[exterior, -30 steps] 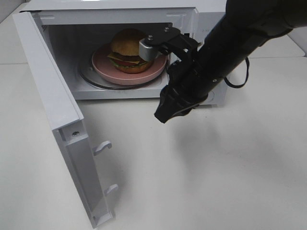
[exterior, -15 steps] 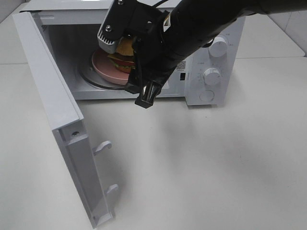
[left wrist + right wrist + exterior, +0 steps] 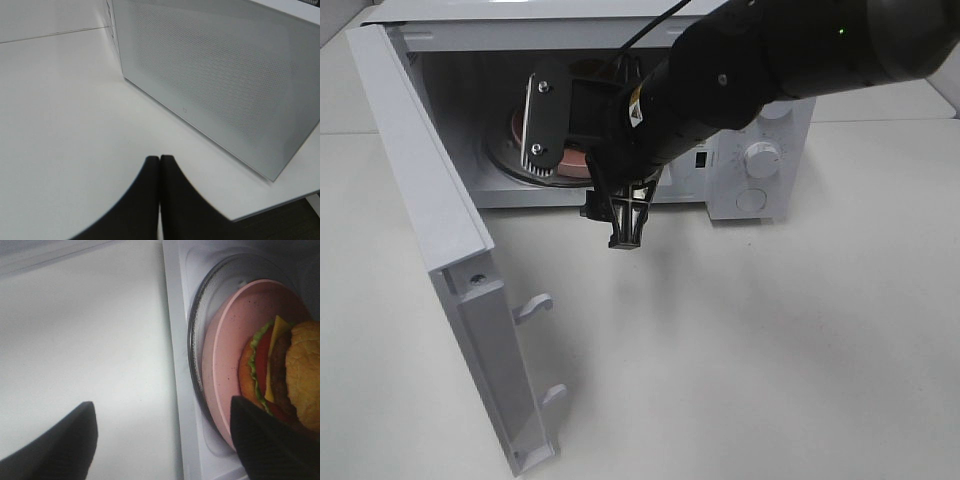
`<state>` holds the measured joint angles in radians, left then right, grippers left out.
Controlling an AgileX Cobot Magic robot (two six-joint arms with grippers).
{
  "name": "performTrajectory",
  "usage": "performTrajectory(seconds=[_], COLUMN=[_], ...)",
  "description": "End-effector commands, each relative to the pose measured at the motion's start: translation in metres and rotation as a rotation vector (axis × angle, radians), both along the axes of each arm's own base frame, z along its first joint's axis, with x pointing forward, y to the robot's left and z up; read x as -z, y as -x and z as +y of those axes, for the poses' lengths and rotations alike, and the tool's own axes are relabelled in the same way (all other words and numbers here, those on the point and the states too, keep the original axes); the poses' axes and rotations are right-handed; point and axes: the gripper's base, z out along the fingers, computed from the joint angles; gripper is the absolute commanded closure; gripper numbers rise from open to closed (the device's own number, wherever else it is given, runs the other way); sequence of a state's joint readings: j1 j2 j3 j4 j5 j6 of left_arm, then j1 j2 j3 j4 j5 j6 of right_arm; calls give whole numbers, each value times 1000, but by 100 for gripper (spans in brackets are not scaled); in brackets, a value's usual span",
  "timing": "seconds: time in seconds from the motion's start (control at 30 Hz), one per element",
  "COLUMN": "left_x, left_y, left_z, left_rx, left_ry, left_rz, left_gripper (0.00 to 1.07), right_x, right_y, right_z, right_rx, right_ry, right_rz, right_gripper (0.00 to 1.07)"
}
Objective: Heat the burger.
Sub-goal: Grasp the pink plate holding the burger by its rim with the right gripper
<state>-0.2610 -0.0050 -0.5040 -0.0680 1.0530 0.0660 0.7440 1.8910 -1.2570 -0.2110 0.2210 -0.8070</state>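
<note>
The right claw [image 3: 162, 407] is standing wide open, gripping and touching nothing, hanging over the table [image 3: 75, 340] just outside the microwave [image 3: 760, 160]. The left claw [image 3: 159, 162] is pressed shut on nothing, near a white dotted panel [image 3: 225, 75]. Since a second ago the right arm has swung left across the opening, hiding the burger from the high camera. The burger [image 3: 285, 375] is sitting on a pink plate [image 3: 225, 350] on the glass turntable [image 3: 196, 330] inside, showing golden bun, dark patty, cheese, tomato and lettuce.
</note>
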Motion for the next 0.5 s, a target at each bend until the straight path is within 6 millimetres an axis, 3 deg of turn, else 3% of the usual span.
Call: performTrajectory(seconds=[0.03, 0.5], left_x=[0, 0], left_y=[3, 3], left_z=[0, 0], left_rx=[-1, -1], left_ry=[12, 12], left_rz=[-30, -30], left_gripper=[106, 106], right_x=[10, 36], right_y=[-5, -36], right_z=[6, 31], right_rx=[-40, 14], right_ry=[5, -19], right_rz=[-44, -3], right_gripper=[36, 37])
